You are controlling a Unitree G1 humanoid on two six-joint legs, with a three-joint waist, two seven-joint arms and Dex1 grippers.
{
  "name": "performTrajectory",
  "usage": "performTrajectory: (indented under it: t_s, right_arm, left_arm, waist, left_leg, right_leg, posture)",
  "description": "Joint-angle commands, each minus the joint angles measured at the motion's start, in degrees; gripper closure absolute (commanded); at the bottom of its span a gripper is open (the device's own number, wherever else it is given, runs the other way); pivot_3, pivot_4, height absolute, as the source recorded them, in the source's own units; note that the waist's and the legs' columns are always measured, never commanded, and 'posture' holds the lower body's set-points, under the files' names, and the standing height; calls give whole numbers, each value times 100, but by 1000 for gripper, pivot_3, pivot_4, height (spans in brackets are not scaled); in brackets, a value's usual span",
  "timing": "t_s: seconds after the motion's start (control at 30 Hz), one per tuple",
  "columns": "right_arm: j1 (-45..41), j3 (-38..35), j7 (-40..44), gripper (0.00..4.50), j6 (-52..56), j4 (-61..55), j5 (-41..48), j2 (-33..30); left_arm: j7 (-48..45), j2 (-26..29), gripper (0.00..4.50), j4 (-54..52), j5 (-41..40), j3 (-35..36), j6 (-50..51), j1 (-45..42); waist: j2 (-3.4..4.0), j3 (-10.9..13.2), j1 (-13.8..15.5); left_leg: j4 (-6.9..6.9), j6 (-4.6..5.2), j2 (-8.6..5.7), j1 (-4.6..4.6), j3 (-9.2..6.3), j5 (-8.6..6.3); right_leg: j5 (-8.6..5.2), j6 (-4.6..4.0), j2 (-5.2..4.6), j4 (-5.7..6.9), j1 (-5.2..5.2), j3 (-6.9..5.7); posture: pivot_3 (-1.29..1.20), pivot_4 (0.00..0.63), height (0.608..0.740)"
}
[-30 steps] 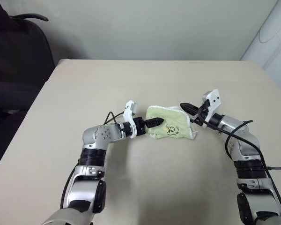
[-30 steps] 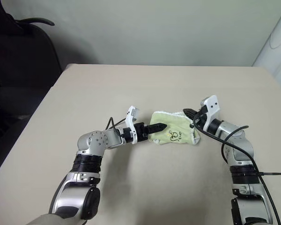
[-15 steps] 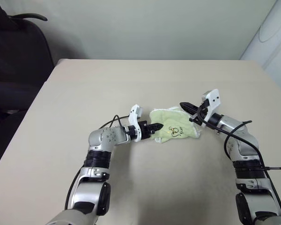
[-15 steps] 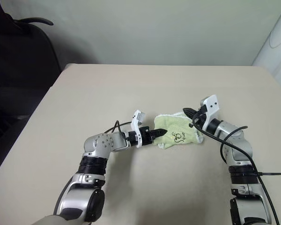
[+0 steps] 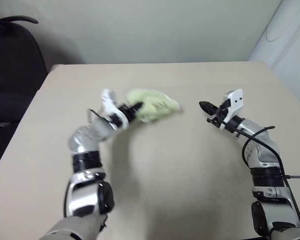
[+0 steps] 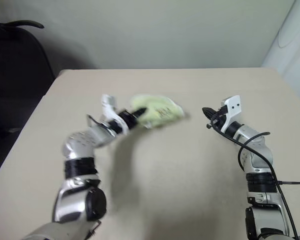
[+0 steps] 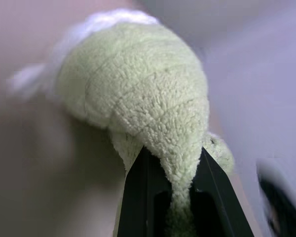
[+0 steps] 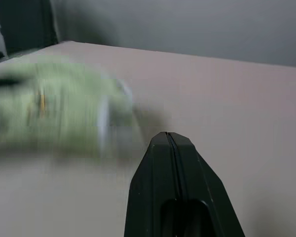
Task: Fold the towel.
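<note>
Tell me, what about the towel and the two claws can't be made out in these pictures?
- Towel: smeared by motion in both eye views, so its dark motif and folds cannot be read.
- Towel's pinched part: hidden between the left gripper's fingers in the left wrist view.
- Towel in the right wrist view: a green smear beyond the shut right gripper.
- Whether it touches the table: unclear.

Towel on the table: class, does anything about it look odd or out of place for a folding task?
Yes. The towel is not laid flat: it is bunched into a lump, pinched at one end by the left gripper, whose fingers clamp the cloth. The right gripper is shut and apart from it, holding nothing.
</note>
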Motion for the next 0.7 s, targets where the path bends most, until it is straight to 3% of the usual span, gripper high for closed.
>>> performTrajectory:
  t_s: [0.03,0.2,0.27,0.47,0.7]
  right_arm:
    - [-66,-125,22,4500,-113,-59,68,-64]
    - [-76,-72,93,4500,-199,77,22,-28]
    - [-84,-69,113,4500,-250,150,7,-24]
    - [-119,-54,141,4500,-294,259,-2,-34]
    - [-189,24,181,4500,-300,331,0,12]
  left_arm:
    - [310,769,4462,583,71,672,-858,-403]
    - [656,1626,4462,1500,342,1223,-1820,-14]
    - [925,1587,4462,1654,178,1622,-1916,407]
    - [1172,1085,4462,1099,-67,1821,-1718,1488]
    - [1296,758,2221,48,-684,2019,-1546,2181]
  waist:
    - [0,0,-11]
    - [0,0,-41]
    - [2,-1,-42]
    - [-13,4,1]
    - [-13,4,-97]
  left_leg:
    - [-6,0,-1,-1,1,0]
    - [-17,1,-4,-20,0,0]
    - [-16,2,-6,-23,-1,-1]
    - [-7,4,-8,-48,-4,-1]
    - [-9,-4,-6,-19,10,4]
  right_leg:
    - [0,0,0,-3,-4,1]
    - [-1,-1,-1,-12,-23,13]
    - [-1,-1,-3,-12,-25,14]
    - [-1,-1,-5,-8,-47,11]
    - [3,-7,-4,14,-38,19]
  posture:
    - [0,150,740]
    - [0,150,740]
    - [0,150,740]
    - [0,150,740]
    - [0,150,740]
